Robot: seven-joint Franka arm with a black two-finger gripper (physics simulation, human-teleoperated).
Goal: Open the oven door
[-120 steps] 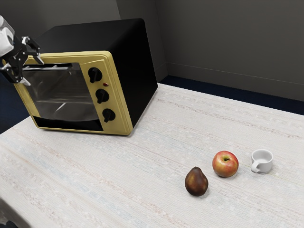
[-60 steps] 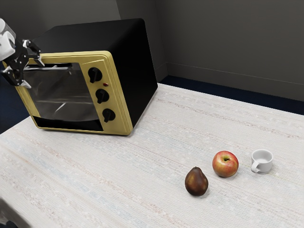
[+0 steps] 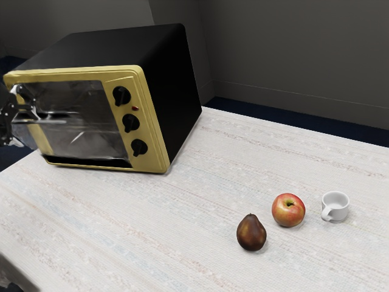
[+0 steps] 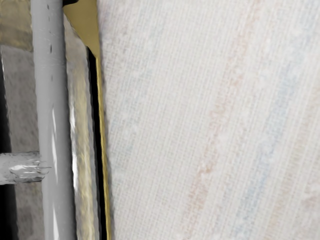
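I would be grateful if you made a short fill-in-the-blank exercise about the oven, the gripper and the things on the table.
The front of the oven bears ____ black knobs.
The oven door is no longer shut but partly ____.
The gripper is at the door's ____.
Between the pear and the white cup sits the ____.

Missing words: three; open; handle; apple.

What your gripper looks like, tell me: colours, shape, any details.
My gripper is mainly black, with an angular, jointed build rather than a smooth casing. Small pale dots, perhaps screw heads or pivots, speckle the black parts, and some whitish pieces stand out against them. I can't make out any lettering.
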